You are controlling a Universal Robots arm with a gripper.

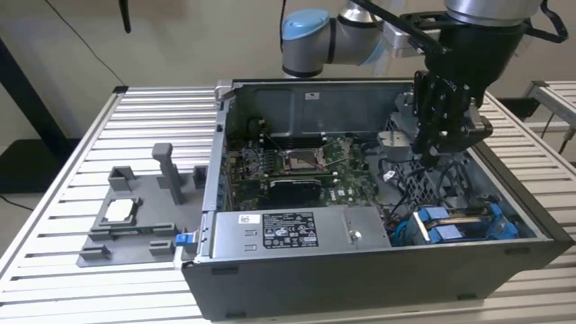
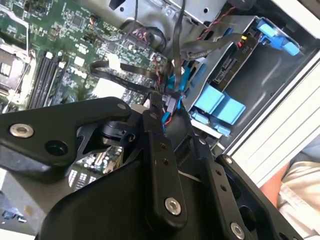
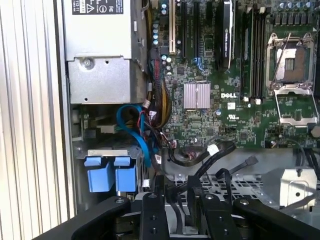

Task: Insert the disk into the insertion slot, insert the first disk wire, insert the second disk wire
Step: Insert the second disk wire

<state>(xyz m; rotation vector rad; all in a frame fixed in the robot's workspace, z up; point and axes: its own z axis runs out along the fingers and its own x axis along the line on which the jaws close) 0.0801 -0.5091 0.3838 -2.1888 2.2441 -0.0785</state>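
In the exterior view the claw [image 1: 431, 160] hangs inside the open computer case [image 1: 378, 270], in the right half of the frame and higher than the slot [image 1: 468, 211]. The disk [image 1: 447, 231] sits in this slot at the lower right, and the blue ends of its frame show at the mouth. In the second wrist view, near the centre of the frame, the claw is part open near a blue cable. A grey tray [image 1: 135, 223] stands at the left, outside the case.
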